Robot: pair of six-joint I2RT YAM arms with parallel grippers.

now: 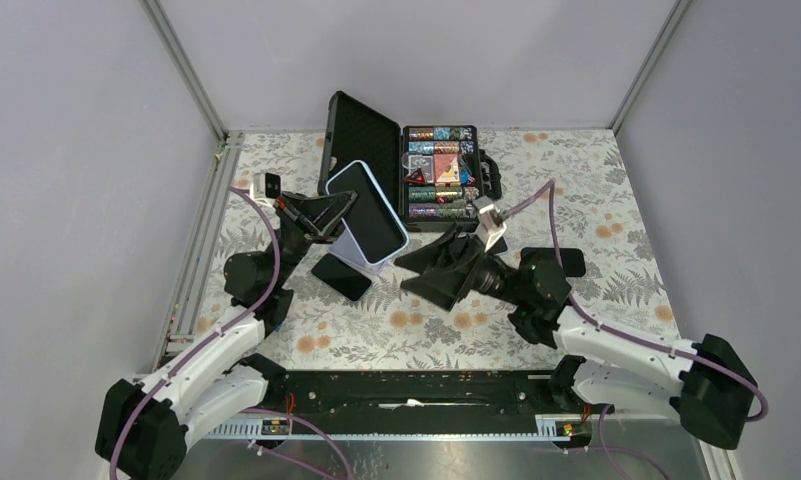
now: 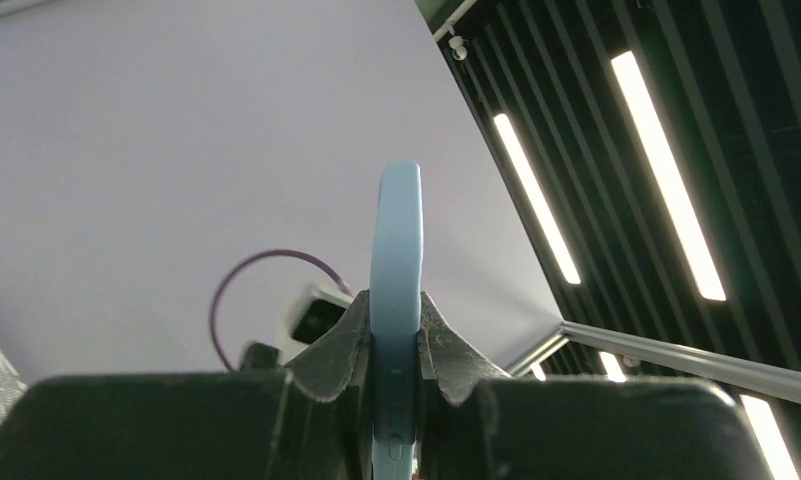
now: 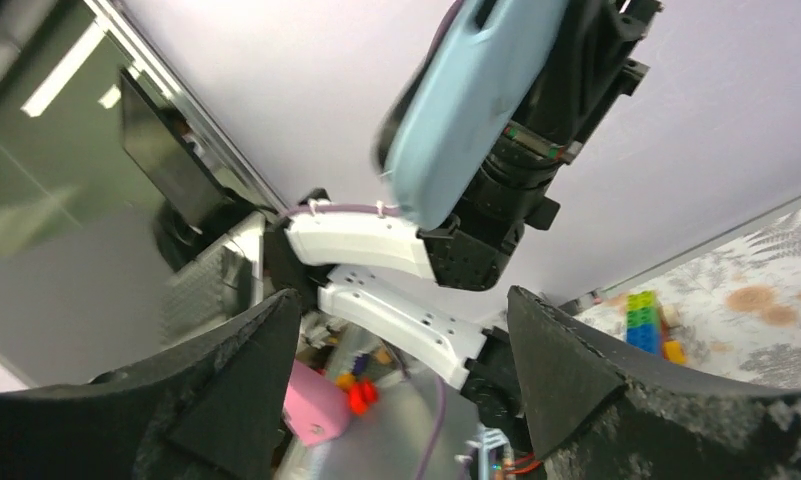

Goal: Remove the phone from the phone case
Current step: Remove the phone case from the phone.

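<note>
Top external view: an open black chip case stands at the far middle of the floral tablecloth, lid raised on its left, rows of coloured chips in the tray. All positions below are taken from it.

Left gripper sits just near-left of the chip case lid, its 2 fingers clamped tight on the long edge of a light-blue phone case. The phone case is lifted off the cloth and tilted, overlapping the lid's near corner in this view. Its upward face is dark inside a pale blue rim; whether anything sits inside it cannot be told.

A black phone lies flat on the cloth, on the near side of the chip case and just below the raised phone case. Neither gripper touches it.

Right gripper is near-centre of the chip case, just right of the black phone, jaws spread wide with nothing between them.

Left wrist view: the phone case is seen edge-on, a thin blue strip pinched in the left gripper.

Right wrist view: the 2 fingers stand far apart and bare; the phone case's pale blue back hangs above them.
</note>
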